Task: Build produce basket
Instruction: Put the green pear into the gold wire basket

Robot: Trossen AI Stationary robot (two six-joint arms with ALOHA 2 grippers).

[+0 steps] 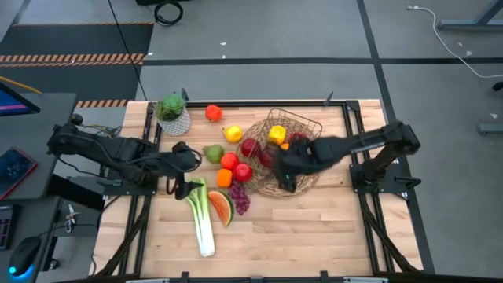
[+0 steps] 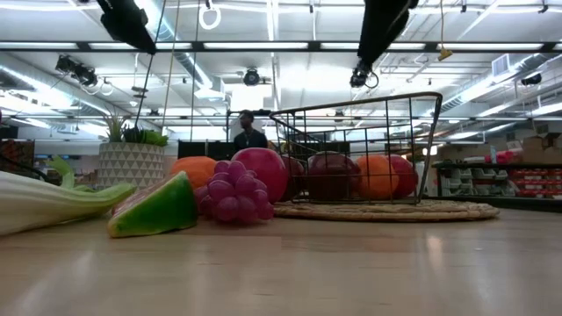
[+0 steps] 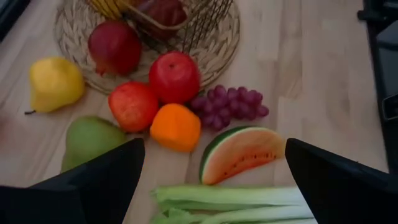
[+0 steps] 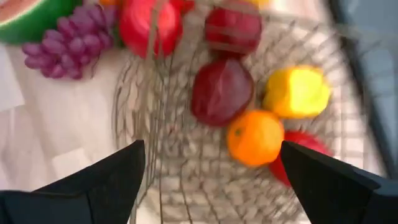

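The tabletop (image 1: 314,228) carries the basket (image 1: 302,126) right of centre, partly filled: a yellow fruit (image 1: 277,134), an orange (image 4: 254,137) and dark red apples (image 4: 221,91) sit inside the wire. By my reckoning most of the produce remains outside. Left of the basket lie the leek (image 1: 202,220), watermelon slice (image 1: 221,207), grapes (image 1: 239,197), pear (image 1: 213,153), lemon (image 1: 233,134) and several red and orange fruits. The right gripper (image 4: 211,186) hovers released over the basket, holding nothing. The left gripper (image 3: 211,180), also released, hangs above the leek and watermelon.
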